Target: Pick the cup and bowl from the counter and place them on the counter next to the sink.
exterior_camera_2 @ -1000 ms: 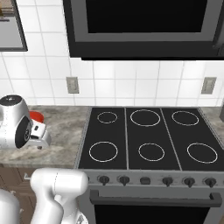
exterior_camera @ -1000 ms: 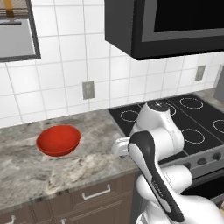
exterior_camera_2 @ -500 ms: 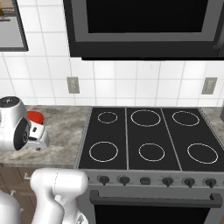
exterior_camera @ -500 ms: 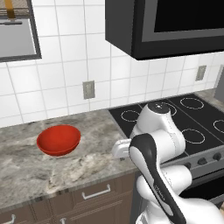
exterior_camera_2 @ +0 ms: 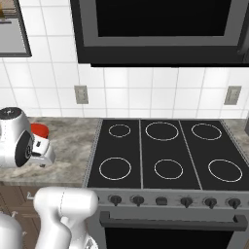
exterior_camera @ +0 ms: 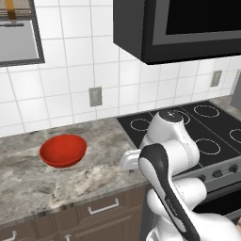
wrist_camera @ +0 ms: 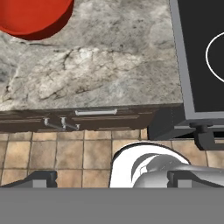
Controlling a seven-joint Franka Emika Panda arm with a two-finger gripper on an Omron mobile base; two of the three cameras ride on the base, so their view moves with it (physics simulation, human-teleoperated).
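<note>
The glossy red bowl point(exterior_camera: 63, 150) sits on the mottled grey counter point(exterior_camera: 99, 164), left of the stove. In the right base view the bowl point(exterior_camera_2: 40, 130) peeks out behind the arm, and in the hand view it point(wrist_camera: 35, 17) lies at the top left corner. My gripper point(wrist_camera: 114, 178) hangs above the counter's front edge, to the bowl's right and apart from it. Its dark fingertips point(wrist_camera: 37, 178) stand wide apart with nothing between them, so it is open. The cup and the sink are out of view.
A black stovetop point(exterior_camera: 207, 134) with white rings adjoins the counter on the right, under a dark microwave hood point(exterior_camera: 179, 28). Brown drawer fronts with silver handles point(wrist_camera: 94, 112) run below the counter edge. A tiled floor point(wrist_camera: 65, 153) lies beneath. A wall outlet point(exterior_camera: 95, 96) sits behind the counter.
My hand has eased slightly left and down over the counter edge. The bowl has not moved and the jaws stay wide.
</note>
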